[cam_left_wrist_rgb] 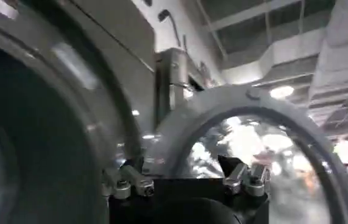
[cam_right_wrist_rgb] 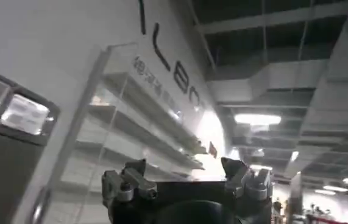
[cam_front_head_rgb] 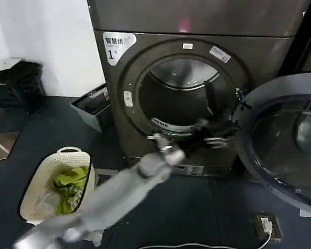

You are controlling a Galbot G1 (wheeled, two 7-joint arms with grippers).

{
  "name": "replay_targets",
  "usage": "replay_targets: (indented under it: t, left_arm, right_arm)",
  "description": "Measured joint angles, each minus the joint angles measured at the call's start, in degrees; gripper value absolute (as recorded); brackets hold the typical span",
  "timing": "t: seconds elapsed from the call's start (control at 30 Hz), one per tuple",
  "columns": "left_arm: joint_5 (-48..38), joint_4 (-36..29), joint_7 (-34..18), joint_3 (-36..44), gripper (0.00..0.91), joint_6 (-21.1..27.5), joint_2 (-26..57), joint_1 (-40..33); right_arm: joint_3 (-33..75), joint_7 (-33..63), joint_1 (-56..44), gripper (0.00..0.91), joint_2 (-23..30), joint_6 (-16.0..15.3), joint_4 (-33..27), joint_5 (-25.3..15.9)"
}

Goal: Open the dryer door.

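Observation:
The dryer door (cam_front_head_rgb: 280,148) stands swung wide open to the right of the machine, its grey inner rim and tinted glass facing me. The drum opening (cam_front_head_rgb: 182,93) is uncovered and dark inside. My left arm reaches from the lower left to the opening's lower right edge, where the left gripper (cam_front_head_rgb: 213,136) sits close to the door's hinge side. In the left wrist view the left gripper (cam_left_wrist_rgb: 183,169) is open with nothing between its fingers, and the door's grey rim (cam_left_wrist_rgb: 222,100) arches just ahead. The right gripper (cam_right_wrist_rgb: 186,167) is open and empty, aimed up along a wall toward the ceiling.
A cream laundry basket (cam_front_head_rgb: 57,179) with green clothes stands on the floor at the left. A black bin (cam_front_head_rgb: 15,83) and a grey crate (cam_front_head_rgb: 93,106) sit by the wall. A floor socket (cam_front_head_rgb: 267,225) and cable lie at the lower right.

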Motion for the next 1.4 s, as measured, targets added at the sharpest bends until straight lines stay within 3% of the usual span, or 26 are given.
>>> replay_targets:
  t: [0.17,0.27,0.43,0.67,0.93,1.07,1.4]
  left_arm:
    - [-2.65,-7.38,-1.80,-1.93,0.907,1.81,12.94,2.00]
    - [-2.33,-9.76,1.45,-3.27,0.907,-0.93,21.07,3.82]
    - [-0.40,-12.36,5.84,-6.43,0.907,-1.21,32.40,8.08]
    - [3.10,-12.05,9.85,-9.87,0.907,-0.16,45.53,14.30]
    - [8.19,-7.79,20.45,-10.76,0.907,1.13,60.18,16.83]
    - [13.42,-4.31,23.94,-12.24,0.907,1.75,63.90,17.53]
    - [26.57,-2.52,25.59,-14.75,0.907,4.54,69.77,19.28]
  right_arm:
    - [0.45,-0.12,0.57,0.907,-0.80,0.64,-0.48,-1.20]
    - [-0.66,-0.36,1.64,0.907,-1.23,0.47,-0.99,-1.25]
    - [-3.11,-0.88,3.92,0.907,-1.99,0.35,-1.14,-2.23]
    - [-5.21,-1.18,6.84,0.907,-3.06,0.24,-1.49,-5.53]
    - [-4.93,-1.24,8.04,0.907,-3.72,1.07,-1.84,-7.65]
    - [-5.52,-1.32,8.45,0.907,-3.70,2.27,-2.48,-9.29]
    - [-5.72,-1.60,8.09,0.907,-3.54,2.39,-2.10,-9.33]
